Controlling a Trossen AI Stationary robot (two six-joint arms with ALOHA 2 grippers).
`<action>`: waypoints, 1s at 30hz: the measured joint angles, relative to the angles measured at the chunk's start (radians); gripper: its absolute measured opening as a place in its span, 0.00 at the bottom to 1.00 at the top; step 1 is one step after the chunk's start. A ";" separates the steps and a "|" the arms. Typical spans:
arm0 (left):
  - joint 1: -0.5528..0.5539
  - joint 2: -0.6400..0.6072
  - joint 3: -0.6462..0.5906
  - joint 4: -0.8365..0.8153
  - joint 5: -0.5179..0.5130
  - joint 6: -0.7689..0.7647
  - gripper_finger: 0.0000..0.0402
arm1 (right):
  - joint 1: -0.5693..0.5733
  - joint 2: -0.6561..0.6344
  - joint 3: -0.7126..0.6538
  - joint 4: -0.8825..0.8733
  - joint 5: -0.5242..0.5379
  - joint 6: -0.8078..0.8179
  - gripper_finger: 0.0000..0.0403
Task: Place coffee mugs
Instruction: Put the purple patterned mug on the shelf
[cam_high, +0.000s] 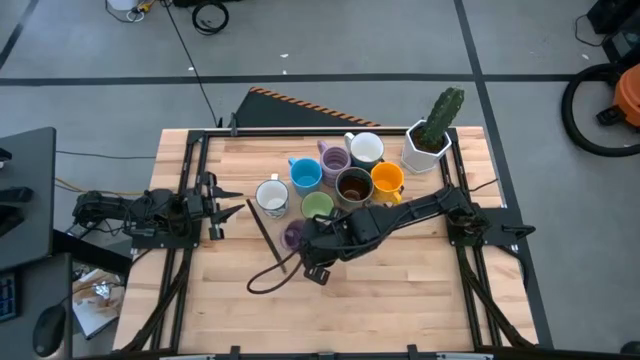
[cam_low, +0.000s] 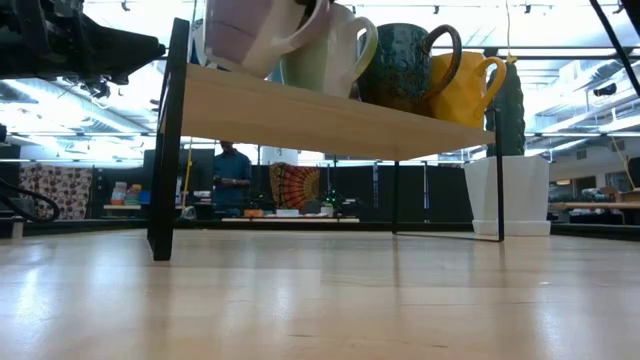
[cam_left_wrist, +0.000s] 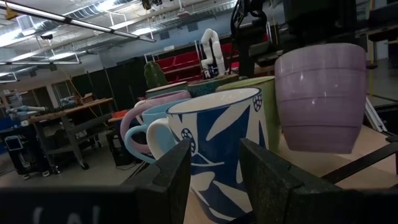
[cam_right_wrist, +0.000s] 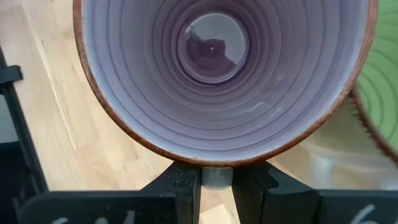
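Your right gripper (cam_right_wrist: 217, 180) is clamped on the handle of a lavender mug (cam_right_wrist: 217, 74), ribbed inside with a reddish-brown rim, held just beside the green mug (cam_high: 317, 205) at the near edge of the mug cluster on the raised wooden shelf (cam_low: 300, 115). From above, the right arm hides part of that lavender mug. Your left gripper (cam_high: 222, 205) waits at the table's left with fingers parted, holding nothing, facing the white mug with blue leaves (cam_left_wrist: 217, 149).
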 joint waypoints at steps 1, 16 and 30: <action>0.000 0.000 0.000 0.000 0.000 0.000 0.35 | -0.001 0.000 0.000 0.001 0.005 -0.001 0.17; 0.000 0.000 0.000 0.000 0.000 0.001 0.35 | -0.013 0.024 -0.010 0.040 -0.010 -0.007 0.18; 0.000 0.000 0.000 -0.002 0.000 0.000 0.35 | -0.028 0.024 -0.010 0.040 -0.015 0.047 0.18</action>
